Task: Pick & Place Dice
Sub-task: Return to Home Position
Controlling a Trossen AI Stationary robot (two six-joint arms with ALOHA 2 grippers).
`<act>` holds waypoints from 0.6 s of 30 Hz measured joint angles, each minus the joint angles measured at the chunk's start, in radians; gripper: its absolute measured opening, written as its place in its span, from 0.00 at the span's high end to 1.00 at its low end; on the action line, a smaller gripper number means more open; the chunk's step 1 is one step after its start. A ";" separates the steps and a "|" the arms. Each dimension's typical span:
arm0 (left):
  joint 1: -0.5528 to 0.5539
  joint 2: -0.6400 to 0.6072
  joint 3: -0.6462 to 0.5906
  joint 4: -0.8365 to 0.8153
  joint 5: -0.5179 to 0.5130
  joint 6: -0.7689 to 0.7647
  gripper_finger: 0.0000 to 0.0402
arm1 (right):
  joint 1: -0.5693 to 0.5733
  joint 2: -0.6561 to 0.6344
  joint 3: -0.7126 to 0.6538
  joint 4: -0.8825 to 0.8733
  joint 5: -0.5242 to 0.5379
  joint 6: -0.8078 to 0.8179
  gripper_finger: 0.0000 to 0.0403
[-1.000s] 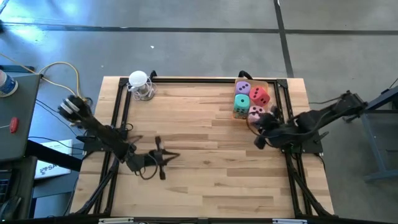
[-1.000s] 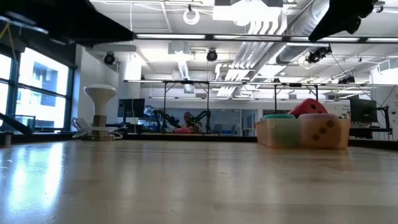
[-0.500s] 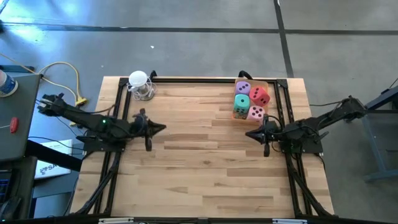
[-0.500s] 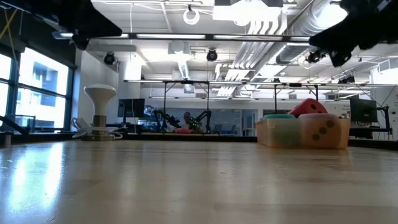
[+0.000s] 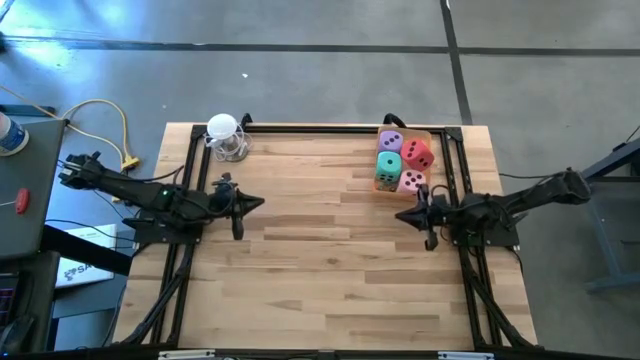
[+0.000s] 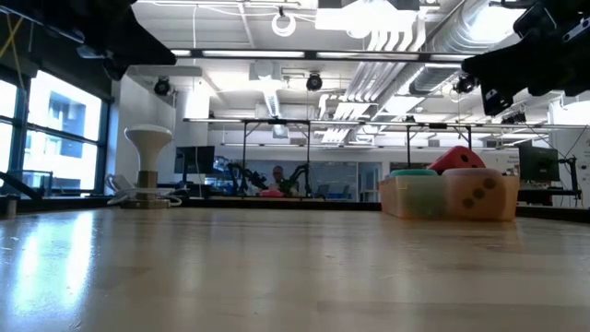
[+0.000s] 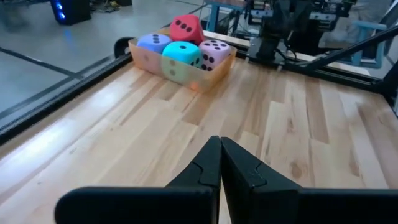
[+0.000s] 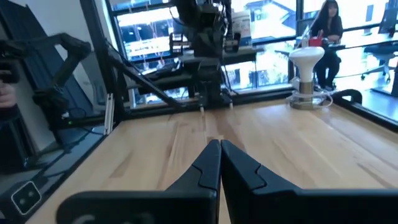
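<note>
Four dice sit together in a translucent tray (image 5: 432, 133) at the table's far right: purple (image 5: 391, 141), mint green (image 5: 388, 165), red (image 5: 418, 153) and pink (image 5: 411, 181). In the left wrist view they show as red (image 7: 186, 28), purple (image 7: 154, 42), mint green (image 7: 182, 53) and pink (image 7: 214, 51). My left gripper (image 5: 258, 204) is shut, level above the table's left part, pointing right. My right gripper (image 5: 399, 216) is shut, just nearer than the tray, pointing left. The shut fingertips show in both wrist views (image 7: 220, 140) (image 8: 219, 144).
A white round-topped object (image 5: 226, 134) with a clear base stands at the far left corner (image 8: 307, 74). A dark frame (image 5: 300, 128) rims the far edge and sides. Bare wood lies between the two grippers. A person (image 8: 326, 25) sits in the room beyond.
My left gripper has risen from the near middle of the table, moved toward the far-left and turned level, pointing right. My right gripper has drawn away from the tray toward the near edge and levelled out, pointing left. The dice have stayed in the tray.
</note>
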 joint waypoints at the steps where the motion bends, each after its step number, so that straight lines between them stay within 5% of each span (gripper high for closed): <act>1: -0.005 -0.001 0.000 -0.003 0.000 -0.005 1.00 | -0.005 -0.022 0.000 -0.018 -0.006 -0.001 0.99; 12: -0.024 -0.022 0.000 -0.007 -0.015 0.011 1.00 | -0.010 -0.367 0.033 -0.389 -0.013 -0.001 0.99; 18: -0.011 -0.016 0.000 -0.020 -0.015 0.011 1.00 | -0.010 -0.352 -0.001 -0.350 -0.021 -0.020 0.99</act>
